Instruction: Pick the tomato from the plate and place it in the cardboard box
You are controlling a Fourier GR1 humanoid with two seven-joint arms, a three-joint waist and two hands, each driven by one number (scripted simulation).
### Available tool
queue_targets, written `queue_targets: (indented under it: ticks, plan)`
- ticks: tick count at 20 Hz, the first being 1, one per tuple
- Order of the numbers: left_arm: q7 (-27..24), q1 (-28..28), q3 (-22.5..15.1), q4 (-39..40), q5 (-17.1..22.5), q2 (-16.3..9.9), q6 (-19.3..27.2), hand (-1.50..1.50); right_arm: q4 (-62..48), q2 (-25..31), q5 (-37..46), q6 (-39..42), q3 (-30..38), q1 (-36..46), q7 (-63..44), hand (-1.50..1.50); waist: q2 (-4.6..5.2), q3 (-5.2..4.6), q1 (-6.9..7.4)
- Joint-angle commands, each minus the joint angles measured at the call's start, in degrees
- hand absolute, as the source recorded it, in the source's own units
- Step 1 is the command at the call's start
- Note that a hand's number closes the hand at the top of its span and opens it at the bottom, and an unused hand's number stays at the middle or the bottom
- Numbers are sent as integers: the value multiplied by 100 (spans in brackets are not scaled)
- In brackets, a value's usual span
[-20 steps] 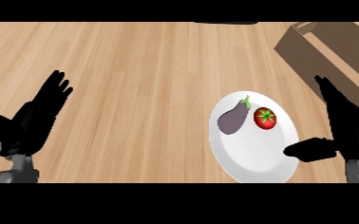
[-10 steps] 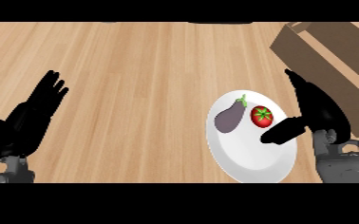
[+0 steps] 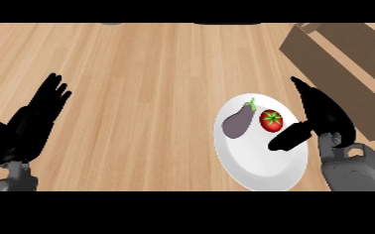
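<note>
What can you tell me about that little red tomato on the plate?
The tomato is small, round and glossy red, with a green star-shaped stem cap facing up. It lies on the right part of the white plate, just right of a purple eggplant. The right hand is open beside it, thumb just below it, not yet closed on it.

On the light wooden tabletop [image 3: 147, 79] we see a round white plate [image 3: 256, 166] bearing a small red tomato [image 3: 271, 121] beside a purple eggplant [image 3: 239, 121]. Our right hand [image 3: 322, 116], fingers straight, hangs just beside the tomato, the brown cardboard box [image 3: 330, 54] beyond. Our left hand [image 3: 33, 121] rests open at left.
</note>
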State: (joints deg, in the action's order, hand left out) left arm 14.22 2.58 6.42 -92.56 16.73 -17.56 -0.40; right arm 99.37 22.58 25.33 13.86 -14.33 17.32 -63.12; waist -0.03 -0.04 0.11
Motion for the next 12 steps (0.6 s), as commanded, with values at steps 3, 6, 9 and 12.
queue_targets:
  ticks: [3,6,9,12]
  plan:
    - [-6,-171,-113,-276,-180,311,125,0,-192,-328,497,44,-127,-158,-268,-150,-1,3,3]
    - [-363,-156,322,320,119,-85,-546,0,50,-533,509,330,-166,242,-791,-150,-1,-1,1]
    - [58,-224,47,-297,-210,222,-91,0,-744,-619,843,87,21,294,63,-150,3,4,25]
    - [34,-176,159,-269,-87,220,-184,0,-677,-505,738,503,175,446,-149,-150,2,2,13]
